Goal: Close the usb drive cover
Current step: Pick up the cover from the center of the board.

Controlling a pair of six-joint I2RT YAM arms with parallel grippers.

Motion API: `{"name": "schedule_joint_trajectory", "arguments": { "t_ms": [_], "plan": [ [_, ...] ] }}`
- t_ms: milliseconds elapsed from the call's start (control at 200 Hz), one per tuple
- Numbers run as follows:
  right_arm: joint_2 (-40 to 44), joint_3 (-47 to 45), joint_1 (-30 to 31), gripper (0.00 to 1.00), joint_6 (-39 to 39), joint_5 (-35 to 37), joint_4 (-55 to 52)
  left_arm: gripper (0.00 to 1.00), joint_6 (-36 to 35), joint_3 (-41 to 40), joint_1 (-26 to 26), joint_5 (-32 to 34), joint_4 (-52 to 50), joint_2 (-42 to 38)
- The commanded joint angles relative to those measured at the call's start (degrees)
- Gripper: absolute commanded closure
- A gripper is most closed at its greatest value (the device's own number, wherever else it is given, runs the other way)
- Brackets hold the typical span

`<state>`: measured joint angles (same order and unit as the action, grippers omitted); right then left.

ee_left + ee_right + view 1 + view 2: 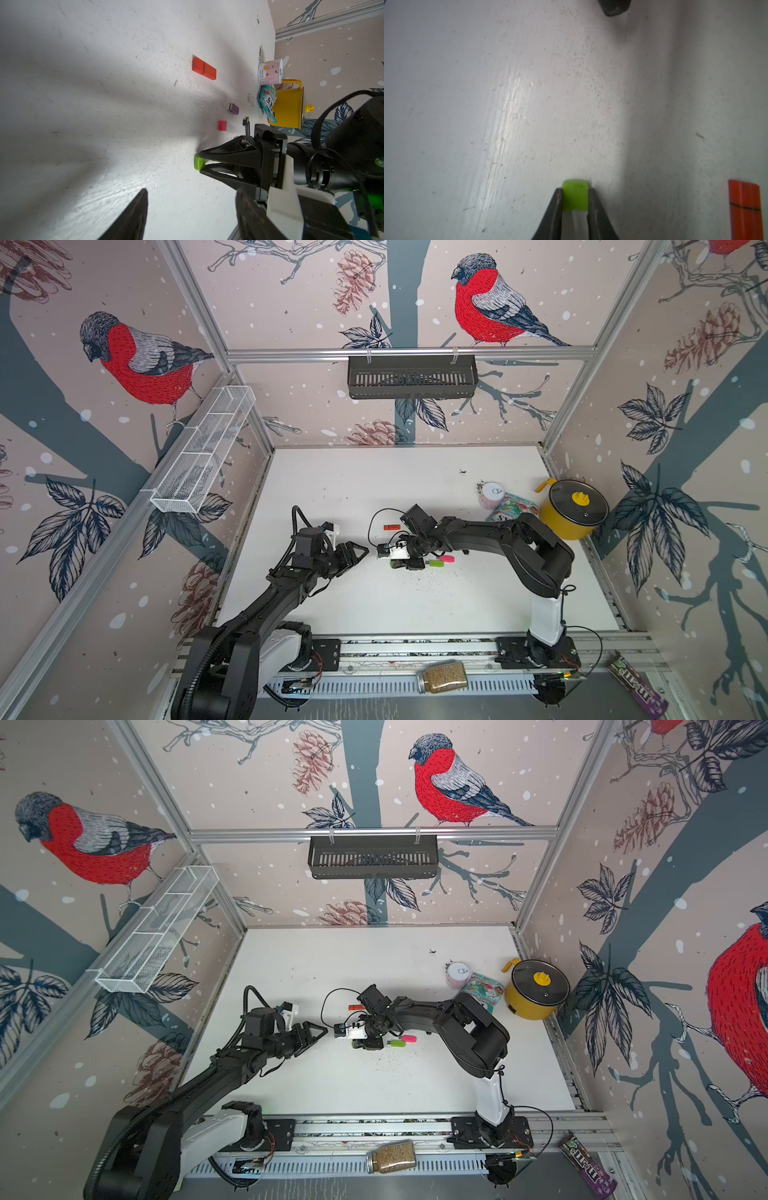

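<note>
My right gripper [575, 192] is shut on a small green usb drive cover [574, 195], holding it low over the white table. The left wrist view shows the same cover [199, 162] pinched at the tips of the right gripper [201, 164]. In both top views the green usb drive [436, 563] lies uncapped just right of that gripper [397, 566], next to a pink piece [448, 558]. My left gripper [192, 194] stands open and empty, left of the cover and facing it [362, 551].
An orange capped drive [391, 526] lies behind the right gripper. A purple uncapped drive [234, 108] and a red cap [222, 125] lie further right. A yellow pot [573, 508], paper cup [491, 493] and snack packet [513, 508] stand at the back right.
</note>
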<state>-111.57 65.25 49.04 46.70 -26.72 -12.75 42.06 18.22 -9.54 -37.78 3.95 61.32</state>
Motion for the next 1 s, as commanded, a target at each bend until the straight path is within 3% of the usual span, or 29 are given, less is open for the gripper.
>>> {"name": "schedule_joint_trajectory", "arguments": {
  "t_ms": [0, 200, 525, 996],
  "plan": [
    [1.27, -1.62, -0.54, 0.79, -1.75, 1.30, -1.23, 0.34, 0.13, -0.24, 0.15, -2.48, 2.13, 0.53],
    [5.51, -4.12, -1.93, 0.79, -6.66, -5.00, 6.09, 0.40, 4.54, -3.01, 0.21, -9.18, 11.47, 2.29],
    [6.56, -5.48, -0.97, 0.77, -9.14, -6.06, 11.78, 0.50, 13.71, -6.93, -0.78, -16.86, 30.05, 8.44],
    [7.78, -5.14, -0.78, 0.77, -10.05, -8.48, 13.71, 0.62, 14.38, -4.99, -4.15, -16.77, 32.36, 13.44]
  ]
}}
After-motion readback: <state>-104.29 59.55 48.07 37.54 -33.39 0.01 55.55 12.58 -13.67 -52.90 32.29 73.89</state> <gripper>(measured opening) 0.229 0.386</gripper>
